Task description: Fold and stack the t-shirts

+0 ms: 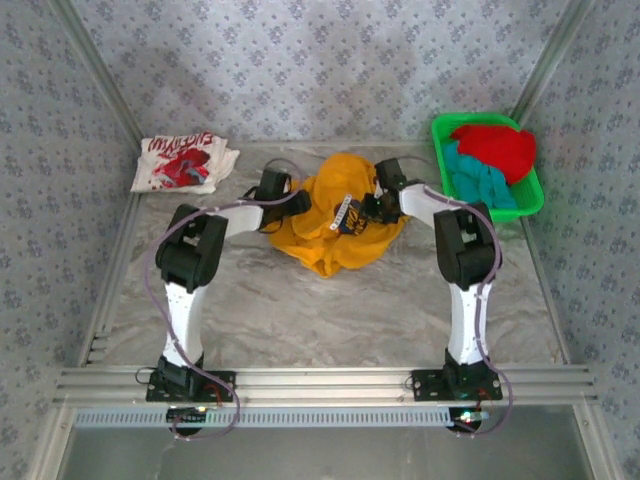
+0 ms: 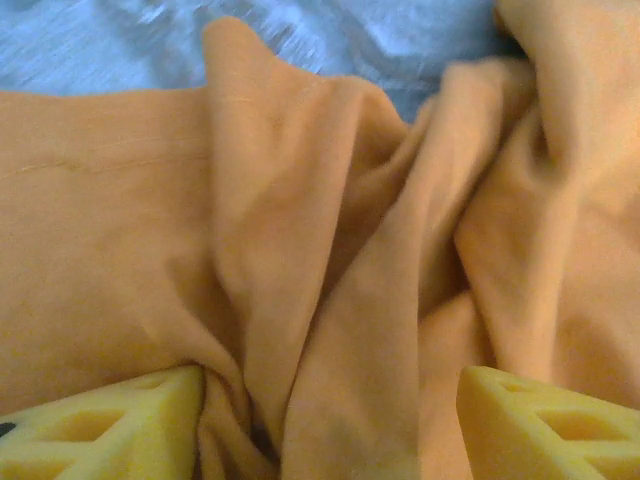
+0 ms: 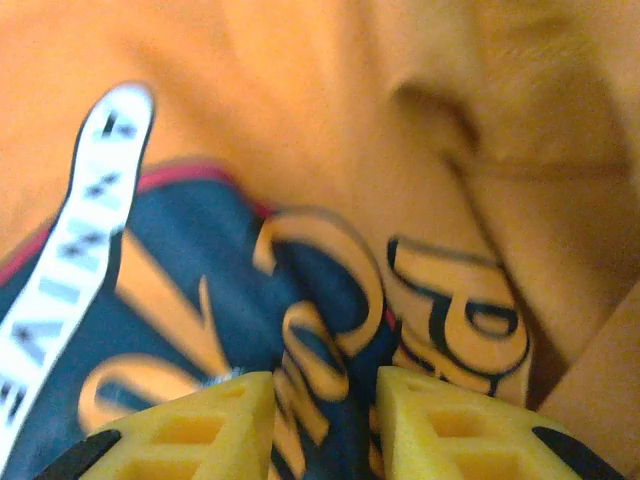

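White tee: white cloth t-shirt with red graphic (image 1: 185,162), lying flat and roughly folded at the far left of the grey marbled table (image 1: 300,310), well apart from both arms.

Left gripper: left gripper (image 1: 298,204) sits at the left edge of the crumpled heap. In the wrist view (image 2: 325,445) its yellow fingers (image 2: 100,430) stand wide apart. Loose folds lie between them, not clamped.

Yellow tee: yellow-orange cloth t-shirt with dark blue chest print (image 1: 335,245), bunched at table centre between the two grippers, print side towards the right arm (image 3: 300,300).

Right gripper: right gripper (image 1: 372,208) sits on the heap's right side. Its fingers (image 3: 460,430) are nearly together, printed cloth lying unpinched below the narrow gap (image 3: 325,425). A white lettered strip (image 3: 85,220) lies just left.

Basket: green plastic basket (image 1: 441,128) at far right, holding a teal cloth t-shirt (image 1: 478,182) with a red cloth t-shirt (image 1: 497,147) touching it.
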Available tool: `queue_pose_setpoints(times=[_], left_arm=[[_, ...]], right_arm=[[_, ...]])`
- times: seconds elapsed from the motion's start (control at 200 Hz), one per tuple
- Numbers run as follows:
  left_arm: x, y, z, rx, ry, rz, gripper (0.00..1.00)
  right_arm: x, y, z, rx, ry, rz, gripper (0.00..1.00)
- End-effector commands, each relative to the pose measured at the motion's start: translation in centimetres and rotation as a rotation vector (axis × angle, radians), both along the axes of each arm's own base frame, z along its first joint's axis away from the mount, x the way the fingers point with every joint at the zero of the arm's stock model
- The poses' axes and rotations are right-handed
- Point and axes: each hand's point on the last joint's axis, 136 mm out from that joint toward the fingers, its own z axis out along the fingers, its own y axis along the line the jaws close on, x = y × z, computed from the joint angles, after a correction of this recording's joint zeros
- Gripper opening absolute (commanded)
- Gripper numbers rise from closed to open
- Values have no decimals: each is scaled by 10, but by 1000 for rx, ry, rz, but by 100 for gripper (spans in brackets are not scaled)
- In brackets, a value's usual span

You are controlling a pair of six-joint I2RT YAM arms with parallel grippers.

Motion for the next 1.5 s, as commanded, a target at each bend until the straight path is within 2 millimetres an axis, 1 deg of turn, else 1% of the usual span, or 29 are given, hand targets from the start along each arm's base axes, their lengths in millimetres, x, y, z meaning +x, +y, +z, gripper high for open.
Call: queue_pose_setpoints(times=[0.0,0.12,0.205,0.285,0.34,0.41,0.51,0.545,0.555,0.56,0.565,0.575,0.585,0.59,0.6,0.605,0.61,0.615,0.625,0.635,0.665,0.725,0.824,0.929,1.019,1.119,1.249,1.369,1.499], left_arm=[[12,-9,-22,-16,90,-27,67],[56,-37,-14,-69,58,-83,68],[83,-65,4,-130,31,-151,69],[98,-86,35,-154,-10,-212,72],[102,-90,66,-134,-64,-235,74],[102,-79,110,-87,-121,-219,75],[89,-44,174,-20,-207,-158,75],[78,-30,203,-39,-285,-131,75],[77,-26,188,-36,-271,-120,76],[71,-22,210,-51,-309,-114,76],[70,-21,215,-60,-330,-108,77],[69,-16,203,-62,-323,-96,78],[61,-9,225,-85,-373,-82,78],[61,-7,210,-82,-355,-76,80],[55,-2,215,-96,-374,-62,81],[50,2,232,-112,-412,-54,81],[50,5,219,-109,-397,-47,82],[47,8,219,-115,-402,-39,82],[39,14,239,-136,-446,-26,83],[35,19,227,-136,-433,-13,84],[17,36,238,-149,-468,27,85],[-19,63,230,-100,-443,90,84],[-79,88,189,-3,-344,151,81],[-133,108,138,45,-264,212,78],[-157,114,103,14,-192,237,77],[-161,105,82,18,-155,222,76],[-143,84,58,27,-105,195,73],[-119,64,40,24,-61,158,73],[-90,40,26,14,-60,95,63]], right_arm=[[-47,17,3,49,53,-7,35],[-98,39,1,89,95,14,42],[-127,72,8,148,111,56,44],[-144,109,24,214,81,134,47],[-146,120,39,206,29,155,48],[-139,118,60,189,-51,146,52],[-120,94,87,174,-171,90,55],[-113,84,97,167,-207,77,56],[-111,82,99,163,-216,76,56],[-111,82,100,161,-219,80,56],[-110,81,100,160,-222,80,56],[-107,79,103,158,-231,79,56],[-105,77,106,155,-238,79,56],[-104,76,107,153,-241,77,56],[-102,73,109,151,-246,73,56],[-100,72,110,150,-247,68,56],[-99,71,111,149,-248,64,56],[-98,70,112,149,-249,63,56],[-96,68,113,134,-261,78,57],[-94,66,115,126,-269,83,57],[-86,63,122,114,-290,90,57],[-73,62,132,100,-321,122,57],[-50,79,147,107,-346,211,51],[-32,107,133,125,-289,312,28],[-14,128,106,133,-213,357,15],[12,145,79,146,-165,352,10],[39,148,46,143,-91,285,2],[55,117,24,129,-65,149,1],[42,78,-2,111,-15,35,0]])
